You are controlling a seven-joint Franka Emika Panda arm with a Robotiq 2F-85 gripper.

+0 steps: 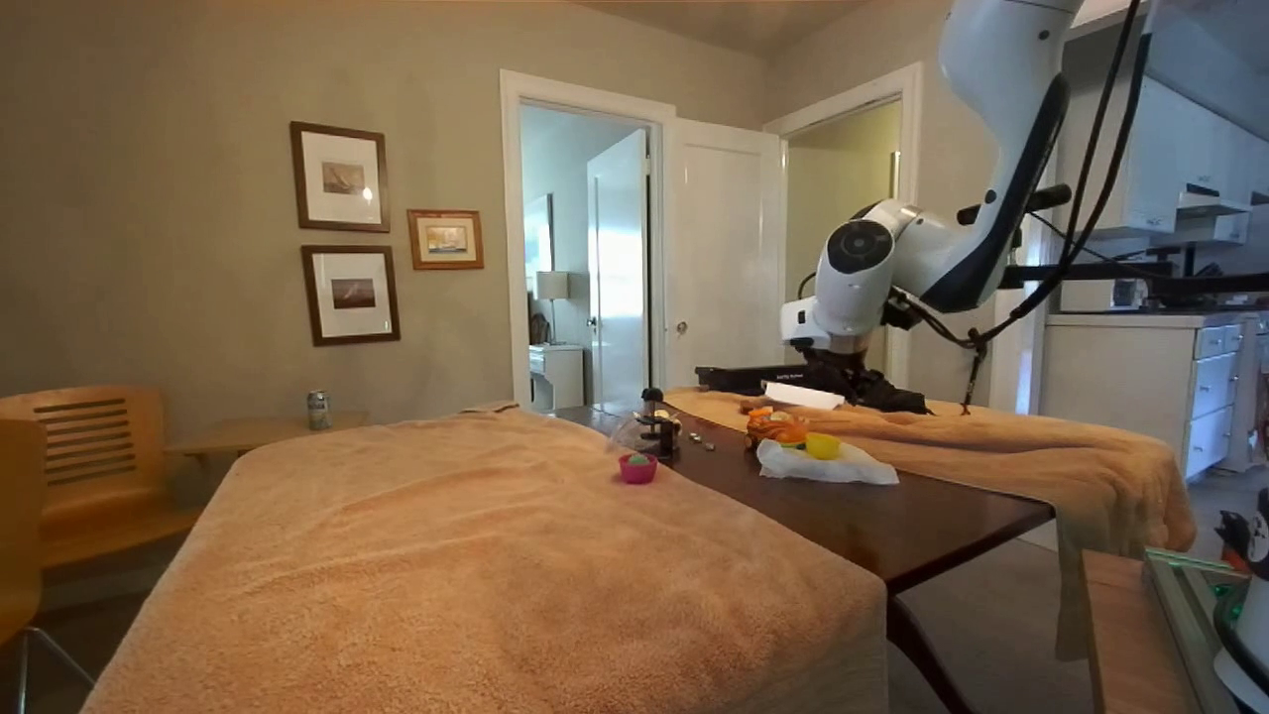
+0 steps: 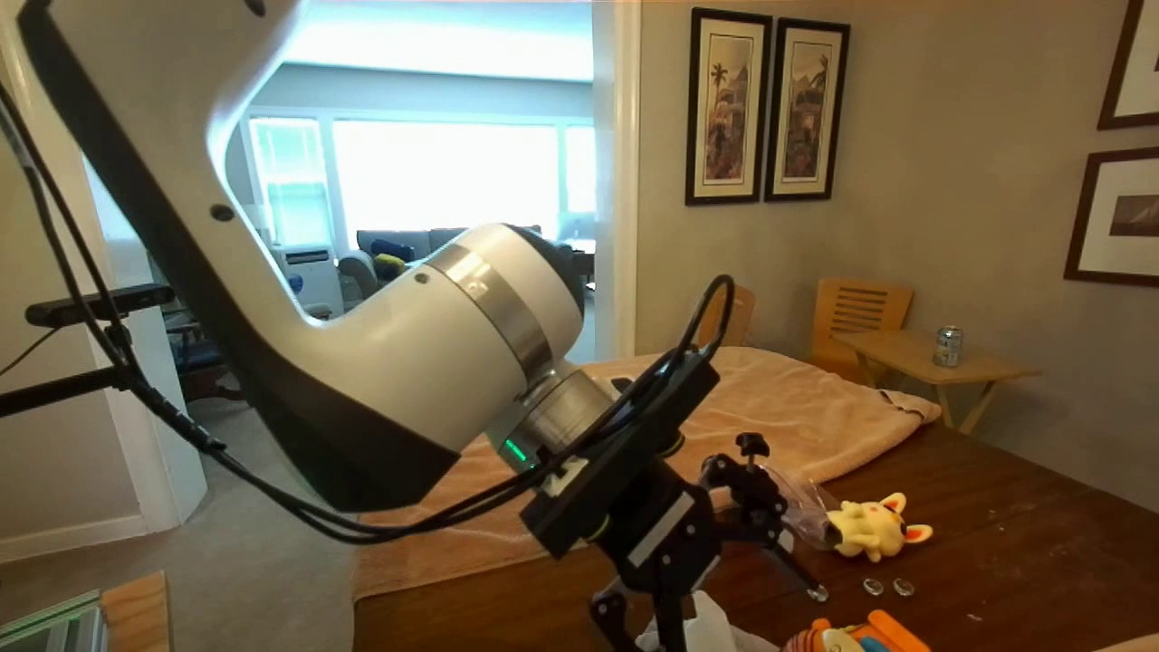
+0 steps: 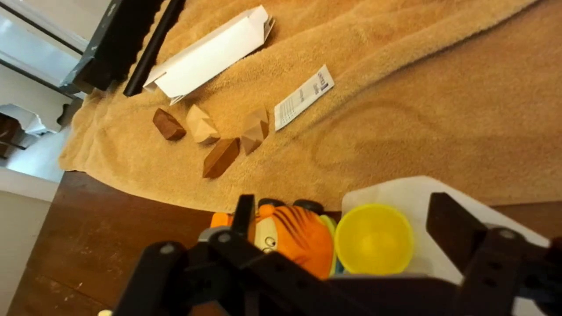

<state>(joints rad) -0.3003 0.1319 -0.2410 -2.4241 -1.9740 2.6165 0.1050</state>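
Yellow marked the cup (image 3: 374, 239), which the wrist view showed between your gripper's (image 3: 344, 215) widely parted, unloaded fingers, with the toy (image 3: 303, 235) just beside it. Closing there could have trapped the toy too, since one finger lay across it in sight. In an exterior view, the cup overlapped a white sheet (image 1: 853, 468); snagging that might have tipped it. In an exterior view, the cup didn't show, so misjudged height could have driven a fingertip (image 2: 817, 592) into the table (image 2: 982, 507).

Four wooden blocks (image 3: 221, 159), two shiny ovals (image 2: 903, 587), one yellow cup (image 3: 374, 239), one pink cup (image 1: 637, 475), one striped toy (image 3: 305, 235)
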